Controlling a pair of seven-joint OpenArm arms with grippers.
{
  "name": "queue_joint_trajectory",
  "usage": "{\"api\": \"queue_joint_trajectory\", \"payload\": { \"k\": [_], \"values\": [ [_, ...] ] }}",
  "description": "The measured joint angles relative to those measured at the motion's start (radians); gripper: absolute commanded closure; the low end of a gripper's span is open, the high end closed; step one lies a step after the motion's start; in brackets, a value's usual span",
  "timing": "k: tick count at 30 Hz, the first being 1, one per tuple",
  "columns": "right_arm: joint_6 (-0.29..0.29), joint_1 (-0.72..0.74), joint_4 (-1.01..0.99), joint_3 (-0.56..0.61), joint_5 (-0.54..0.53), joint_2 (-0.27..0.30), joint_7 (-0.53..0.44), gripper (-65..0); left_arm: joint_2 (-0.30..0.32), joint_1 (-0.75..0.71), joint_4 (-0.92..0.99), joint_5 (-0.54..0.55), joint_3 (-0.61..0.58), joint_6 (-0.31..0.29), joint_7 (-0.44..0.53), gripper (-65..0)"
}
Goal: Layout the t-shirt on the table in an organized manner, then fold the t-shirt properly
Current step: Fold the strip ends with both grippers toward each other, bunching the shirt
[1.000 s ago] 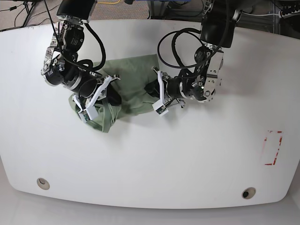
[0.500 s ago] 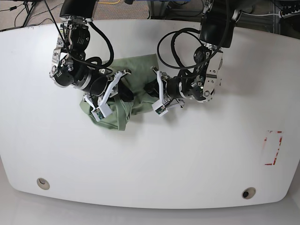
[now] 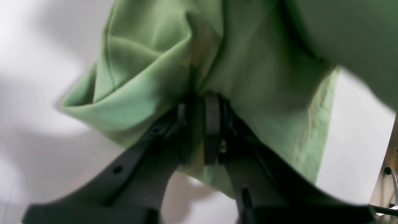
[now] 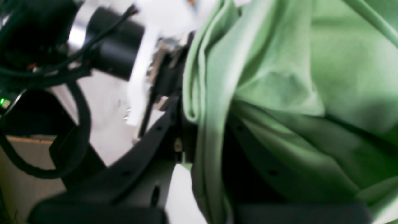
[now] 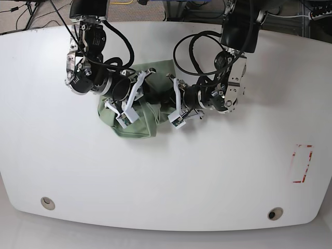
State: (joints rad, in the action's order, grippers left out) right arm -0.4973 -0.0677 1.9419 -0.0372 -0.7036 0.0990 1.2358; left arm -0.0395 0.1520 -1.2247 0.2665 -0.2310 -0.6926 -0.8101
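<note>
Moving in toward its partner, my right gripper has carried its pinch of cloth across the table over the last second, and the t-shirt between the arms has bunched into a tighter heap than it was. My left gripper has barely shifted by comparison.

Both sets of jaws are clamped nearly together on the fabric. From the left wrist I see dark fingers pressed on a fold of green knit; from the right wrist a doubled edge of the shirt runs down between the jaws.

For the task I judge this a setback or a regrasp in progress: the garment is more crumpled, not laid out, and folding has not begun. It will have to be drawn apart again before it can lie flat.

The shirt sits in the far middle of the white tabletop, well apart from the red-outlined mark and the two grommet holes. As a lump, its longer axis runs roughly from the far middle toward the near left of the base view. I cannot tell which end is collar or hem.
</note>
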Motion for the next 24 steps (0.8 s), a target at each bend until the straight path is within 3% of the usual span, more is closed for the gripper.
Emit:
{"api": "queue_joint_trajectory", "payload": {
  "k": [16,19,24],
  "values": [
    [0.000,-0.013,0.000,0.016,0.000,-0.008,-0.004,-1.0,0.000,0.000,0.000,0.000,0.000,0.000,0.000,-6.3],
    [0.000,-0.014,0.000,0.018,0.000,-0.008,-0.003,-8.1,0.000,0.000,0.000,0.000,0.000,0.000,0.000,-6.3],
    [0.000,-0.014,0.000,0.019,-0.003,-0.010,-0.004,-34.1,0.000,0.000,0.000,0.000,0.000,0.000,0.000,-6.3]
  ]
}}
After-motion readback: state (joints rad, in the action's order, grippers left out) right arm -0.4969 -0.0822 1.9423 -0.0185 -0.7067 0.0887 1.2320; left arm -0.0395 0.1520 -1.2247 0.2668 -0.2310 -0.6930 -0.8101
